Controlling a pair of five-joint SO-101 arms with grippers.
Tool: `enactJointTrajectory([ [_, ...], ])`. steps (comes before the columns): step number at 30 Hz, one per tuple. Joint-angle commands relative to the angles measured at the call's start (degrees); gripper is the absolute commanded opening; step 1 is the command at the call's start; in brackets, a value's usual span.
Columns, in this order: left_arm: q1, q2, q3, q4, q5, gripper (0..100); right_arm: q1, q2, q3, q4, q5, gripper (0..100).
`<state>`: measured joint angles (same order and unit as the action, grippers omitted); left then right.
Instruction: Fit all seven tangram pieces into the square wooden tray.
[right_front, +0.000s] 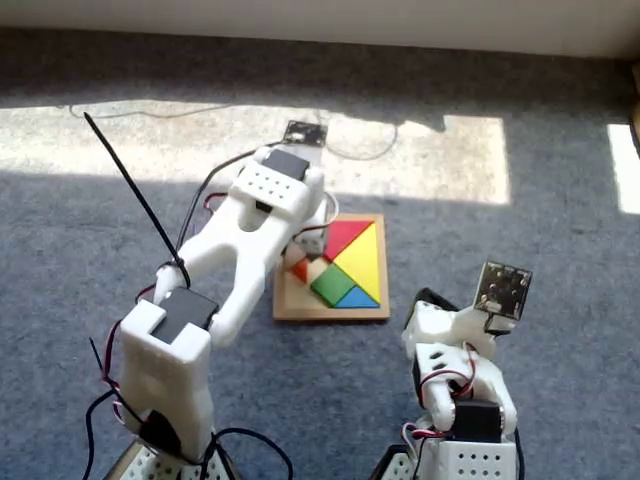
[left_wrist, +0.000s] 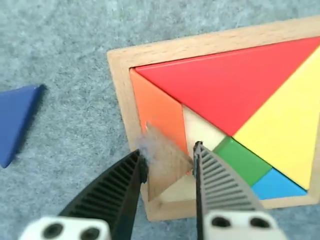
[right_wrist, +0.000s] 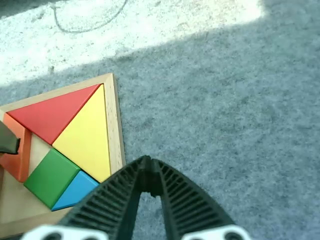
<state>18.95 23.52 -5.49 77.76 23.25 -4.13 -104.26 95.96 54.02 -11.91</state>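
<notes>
The left end effector (left_wrist: 169, 156) is clamped on a pale wooden triangle (left_wrist: 167, 172) over the square wooden tray (left_wrist: 120, 90), beside the orange piece (left_wrist: 160, 112); a dark blue triangle (left_wrist: 17, 117) lies outside on the carpet (left_wrist: 65, 45); the right end effector (right_wrist: 150, 179), fingers together, hangs near the tray.

The wood-coloured piece (left_wrist: 165, 162) pinched between the left gripper's (left_wrist: 169, 152) fingers (left_wrist: 215, 175) is blurred at its tip, but its outline can be told. It hides part of the tray (left_wrist: 120, 90) beneath it. The dark blue triangle (left_wrist: 17, 117) on the carpet beside the tray is cut off by the left wrist view's edge. From above, the left arm (right_front: 250, 240) covers one side of the tray and most of the orange piece (right_front: 299, 270). The right wrist view's edge cuts off the tray too.
</notes>
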Motion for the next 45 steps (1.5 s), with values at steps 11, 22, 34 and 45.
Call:
enactJointTrajectory([
  [11, 1.5, -1.0, -3.4, -0.5, 0.0, 29, 0.6, -0.9, 6.8, 0.1, 0.7, 0.5],
  [22, 3.9, -0.5, -2.9, -0.5, 0.3, 28, 0.6, -0.9, 6.8, 0.1, 0.7, 0.5],
  [34, 0.7, -4.6, -5.3, 3.7, -4.0, 28, 0.6, -0.9, 6.8, 0.1, 0.7, 0.5],
  [45, -1.9, 2.0, -3.0, 2.6, -7.0, 28, 0.6, -0.9, 6.8, 0.1, 0.7, 0.5],
])
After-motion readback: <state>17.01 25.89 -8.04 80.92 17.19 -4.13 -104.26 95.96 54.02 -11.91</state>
